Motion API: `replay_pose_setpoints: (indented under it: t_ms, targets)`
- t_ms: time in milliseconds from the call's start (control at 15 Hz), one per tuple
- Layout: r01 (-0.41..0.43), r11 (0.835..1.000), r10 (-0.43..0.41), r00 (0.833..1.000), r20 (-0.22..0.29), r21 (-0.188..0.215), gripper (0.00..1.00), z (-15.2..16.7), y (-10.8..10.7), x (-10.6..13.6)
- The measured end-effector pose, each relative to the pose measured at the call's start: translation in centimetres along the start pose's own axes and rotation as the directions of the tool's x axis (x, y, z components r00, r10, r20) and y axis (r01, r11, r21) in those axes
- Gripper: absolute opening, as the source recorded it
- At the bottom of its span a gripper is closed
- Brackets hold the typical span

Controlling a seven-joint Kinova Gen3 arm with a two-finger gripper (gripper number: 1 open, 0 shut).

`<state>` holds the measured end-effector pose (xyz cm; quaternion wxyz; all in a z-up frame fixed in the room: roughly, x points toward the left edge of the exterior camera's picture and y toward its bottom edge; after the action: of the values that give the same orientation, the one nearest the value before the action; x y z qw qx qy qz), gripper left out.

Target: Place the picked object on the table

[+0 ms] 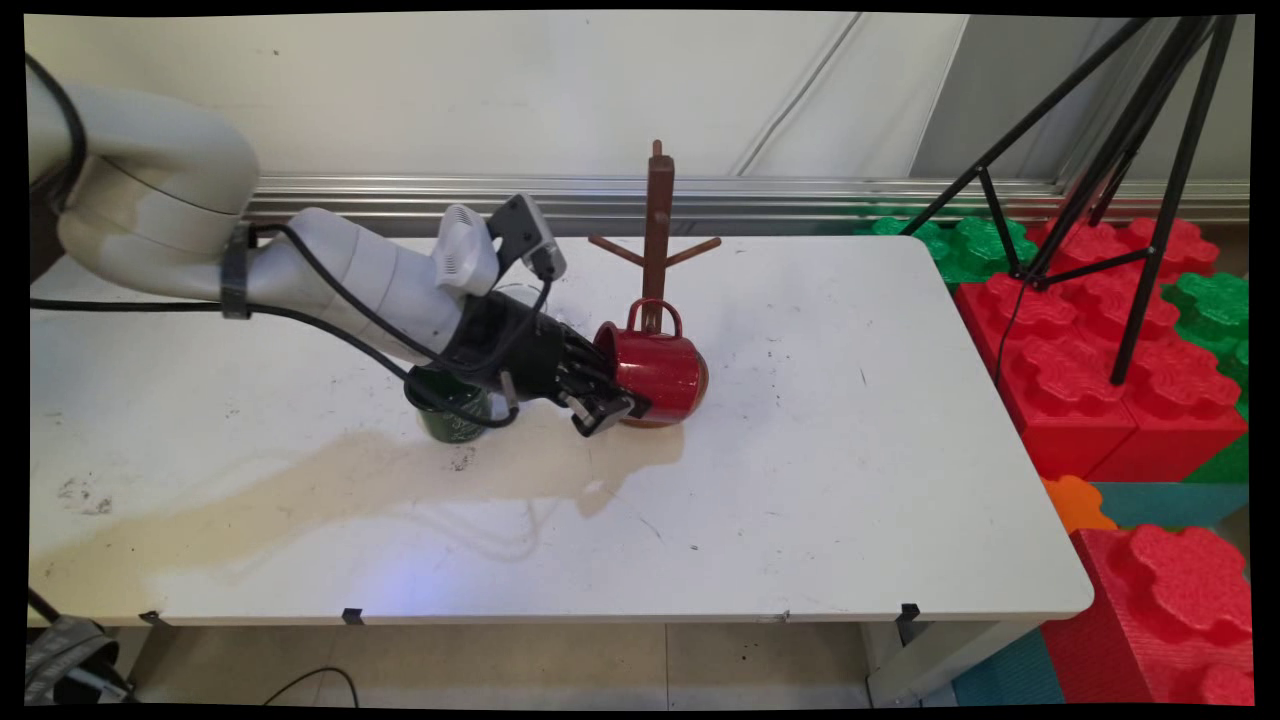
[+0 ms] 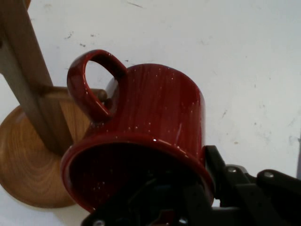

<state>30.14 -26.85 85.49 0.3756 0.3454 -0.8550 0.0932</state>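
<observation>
MAIN VIEW
Arm: the white arm reaches in from the left, low over the table (image 1: 850, 500), black cables hanging under it.
Gripper: the black gripper (image 1: 608, 397) is tilted, pointing down and to the right, at the mouth of the red mug (image 1: 660, 372). One finger goes inside the mouth and one sits outside the lower rim, so the gripper pinches the mug's wall.
Red mug: tipped on its side, mouth towards the arm, handle uppermost, about the middle of the table and nearer its far edge. Whether it rests on the table or is lifted clear, I cannot tell.
Mug tree: a brown wooden mug tree (image 1: 657, 220) stands upright just behind the red mug, towards the far edge; its pegs are bare, and the mug's handle overlaps the post.
Green mug: a dark green mug (image 1: 452, 420) stands on the table under the arm's wrist, left of the gripper, partly hidden by it.
Shadow: the arm's wide yellowish shadow (image 1: 330, 490) runs from below the mugs towards the near left corner.
Beside the table: large red and green foam blocks (image 1: 1090, 350) and a black tripod (image 1: 1140, 190) stand past the right edge.

HAND VIEW
Red mug: the red mug (image 2: 155, 113) fills the middle, its dark mouth at the bottom, its handle up and left.
Gripper: its black linkage (image 2: 244, 193) rises at the lower right outside the rim, with more black parts inside the mouth.
Mug tree: its post and round wooden base (image 2: 28, 165) stand at the left, and a peg shows just behind the handle.
</observation>
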Motion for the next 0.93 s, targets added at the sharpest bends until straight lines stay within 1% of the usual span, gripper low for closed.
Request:
replay_pose_setpoints:
  t_ms: [333, 800, 933]
  targets:
    - [-0.006, 1.0, 0.006, 1.0, 0.015, -0.007, 0.0, -1.9, 0.9, 0.0]
    - [-0.016, 1.0, 0.018, 0.998, 0.066, -0.017, 0.0, -6.0, 2.8, -0.2]
    - [-0.035, 0.999, 0.036, 0.995, 0.089, -0.02, 0.0, -7.3, 3.2, -0.1]
